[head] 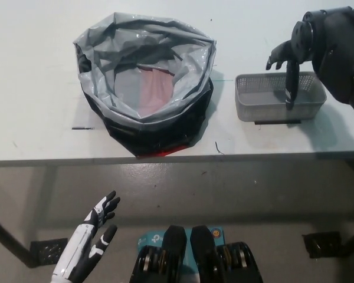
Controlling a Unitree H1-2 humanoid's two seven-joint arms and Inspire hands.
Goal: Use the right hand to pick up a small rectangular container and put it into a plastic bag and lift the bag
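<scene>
A small rectangular container (280, 104) of pale grey perforated plastic, its walls a fine mesh, is sitting on the smooth white surface (35, 88) at the right, near the front edge. The black right robot hand (288, 62) is hanging over the container's far right part with its fingers spread apart and gripping nothing; one long finger (292, 85) is pointing straight down into the basket, though whether it is touching the mesh cannot be told. To the left, well apart from the container, a plastic bag (146, 82) is standing open: a glossy, crinkled grey film folded out over a black lower part, forming a roughly round mouth, with something reddish showing at the bottom. The white left robot hand (100, 221) is resting low at the lower left, below the surface edge, fingers apart and empty.
</scene>
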